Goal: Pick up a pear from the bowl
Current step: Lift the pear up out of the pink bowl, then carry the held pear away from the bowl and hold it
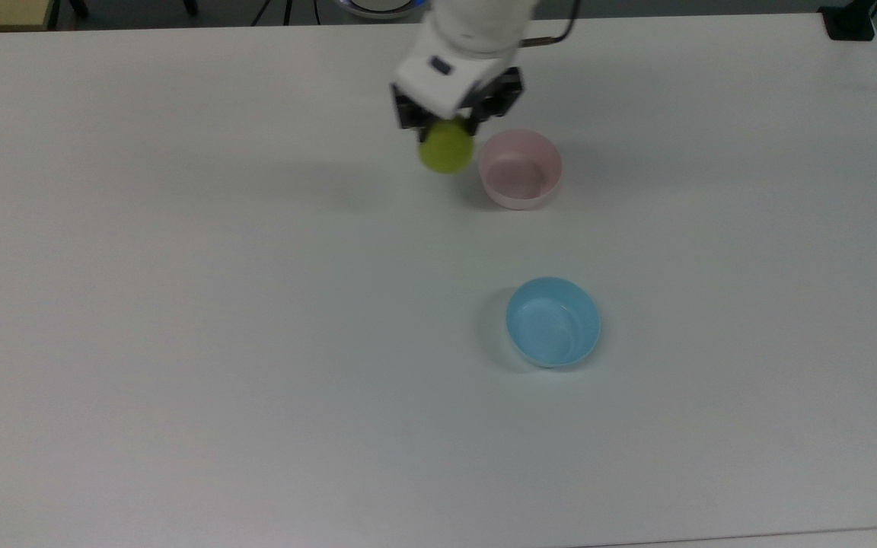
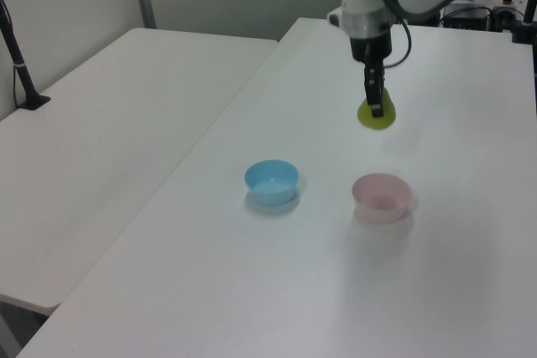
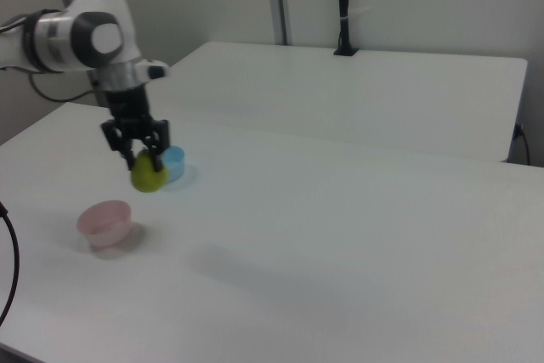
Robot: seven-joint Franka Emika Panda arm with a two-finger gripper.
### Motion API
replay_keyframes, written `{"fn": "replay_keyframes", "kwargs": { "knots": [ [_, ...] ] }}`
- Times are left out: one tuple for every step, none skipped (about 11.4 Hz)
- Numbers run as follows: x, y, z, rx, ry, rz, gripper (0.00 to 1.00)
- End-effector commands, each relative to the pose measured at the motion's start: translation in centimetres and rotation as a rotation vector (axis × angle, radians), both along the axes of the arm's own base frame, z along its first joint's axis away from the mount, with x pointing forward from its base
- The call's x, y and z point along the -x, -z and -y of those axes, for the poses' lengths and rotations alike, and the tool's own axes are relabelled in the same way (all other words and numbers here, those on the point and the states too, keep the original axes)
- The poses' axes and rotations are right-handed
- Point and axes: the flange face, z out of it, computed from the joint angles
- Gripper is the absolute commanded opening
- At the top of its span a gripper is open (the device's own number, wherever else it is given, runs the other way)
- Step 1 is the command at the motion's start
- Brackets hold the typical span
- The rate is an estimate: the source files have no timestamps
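Top view: the white counter (image 1: pixel 180 304) carries two small bowls well apart, a light blue bowl (image 1: pixel 553 322) nearer the bottom edge and the pale pink bowl (image 1: pixel 520 179) farther up. The pink bowl holds nothing, and nothing lies between the bowls. A second counter (image 2: pixel 109 123) stands beside the first in the left view, with a black post (image 2: pixel 17 56) at its far edge. The gripper (image 1: pixel 450 125) hangs above the counter, just to the top view's left of the pink bowl. Its dark fingers (image 3: pixel 159 138) are clamped on the pear (image 1: pixel 446 148), which hangs below them in the air, clear of the counter and outside the bowl.
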Motion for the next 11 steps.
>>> {"fn": "replay_keyframes", "kwargs": {
  "knots": [
    [-0.9,1.1,7.5,-0.011,0.03,-0.039,0.12],
    [-1.3,2.1,9.2,-0.006,0.04,-0.053,0.13],
    [-1.6,3.6,9.6,0.004,0.041,-0.076,0.13],
    [-1.8,5.7,9.5,0.019,0.038,-0.108,0.14],
    [-2.0,7.6,9.7,0.036,0.036,-0.131,0.14],
    [-2.5,9.3,9.7,0.042,0.041,-0.132,0.14],
    [-2.9,10.4,9.6,0.045,0.043,-0.123,0.19],
    [-3.1,11.4,9.5,0.05,0.04,-0.13,0.27],
    [-3.2,12.3,9.3,0.053,0.035,-0.133,0.4],
    [-3.2,12.7,9.4,0.054,0.035,-0.134,0.61],
    [-3.2,12.7,9.5,0.056,0.036,-0.134,0.87]
  ]
}}
